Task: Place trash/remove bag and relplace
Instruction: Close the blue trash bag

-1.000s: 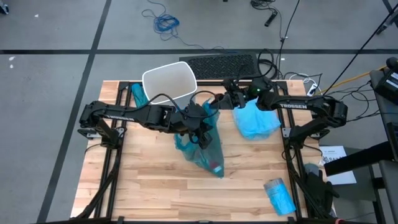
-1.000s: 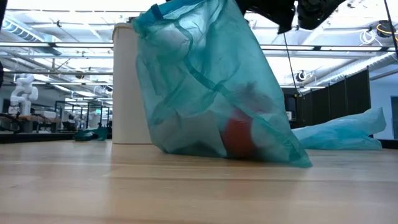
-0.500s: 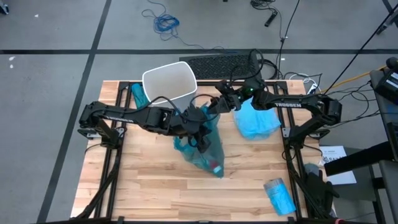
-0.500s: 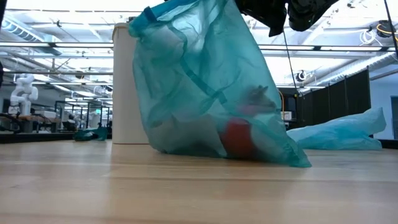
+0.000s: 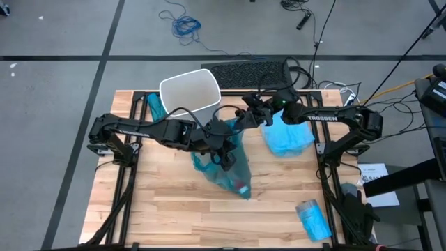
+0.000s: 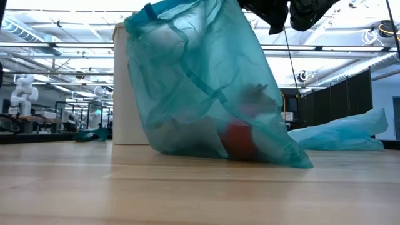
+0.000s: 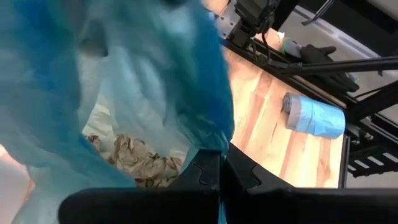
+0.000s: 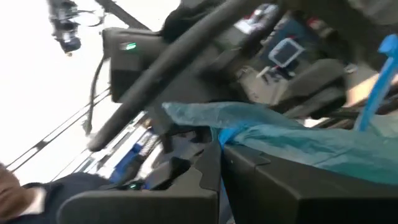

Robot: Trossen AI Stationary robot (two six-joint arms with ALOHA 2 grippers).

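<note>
There are two grippers: the left gripper (image 5: 224,155) and the right gripper (image 5: 242,116). One teal bag (image 5: 226,162) hangs between them. One red bottle (image 6: 238,139) sits inside it. One white bin (image 5: 189,93) stands behind the left gripper. One flat blue bag (image 5: 286,135) lies beside the right gripper. One blue roll (image 5: 313,218) lies well apart from both.
</note>
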